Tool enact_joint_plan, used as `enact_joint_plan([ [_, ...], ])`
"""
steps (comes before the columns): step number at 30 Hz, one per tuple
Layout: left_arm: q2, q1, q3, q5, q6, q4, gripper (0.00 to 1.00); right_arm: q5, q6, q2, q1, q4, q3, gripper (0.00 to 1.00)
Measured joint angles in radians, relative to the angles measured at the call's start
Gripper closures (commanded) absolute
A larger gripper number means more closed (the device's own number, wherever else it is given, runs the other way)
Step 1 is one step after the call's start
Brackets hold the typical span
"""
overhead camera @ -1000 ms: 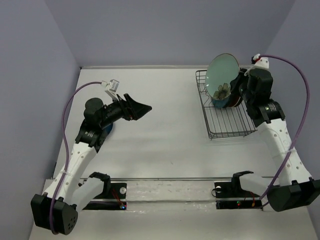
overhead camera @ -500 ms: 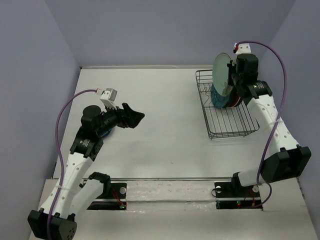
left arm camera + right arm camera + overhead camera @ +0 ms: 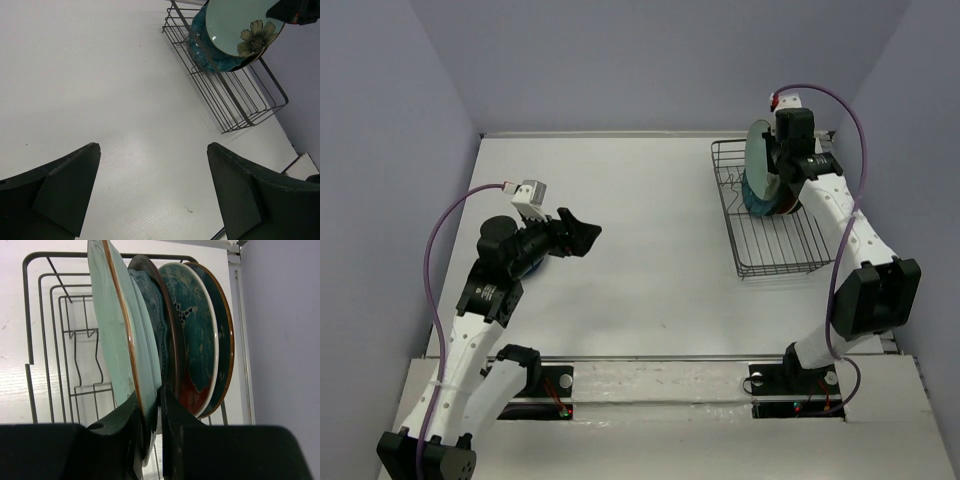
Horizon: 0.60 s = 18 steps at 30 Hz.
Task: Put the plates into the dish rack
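Your right gripper is clamped on the rim of the mint green plate, one finger on each face, with the brown edge running up between them. The plate stands upright on edge inside the dish rack, directly ahead of the fingers; whether its lower edge rests on the wires cannot be told. Just right of the held plate, four more plates stand on edge, packed close: a scalloped dark teal one, a dark brown one, a patterned teal one and a dark blue one with a brown rim. The rack's upright tines show left of the gripper. Your left gripper hangs with jaws spread wide, holding nothing, above the white table; the rack sits well ahead of it, to its right.
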Motion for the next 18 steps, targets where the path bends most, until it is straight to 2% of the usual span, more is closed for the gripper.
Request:
enact_joint_plan([
  [18,0.0,0.013,-0.005,-0.007,0.0,-0.002,0.01,-0.002,0.022,0.043,0.0,0.063,-0.043,0.93],
])
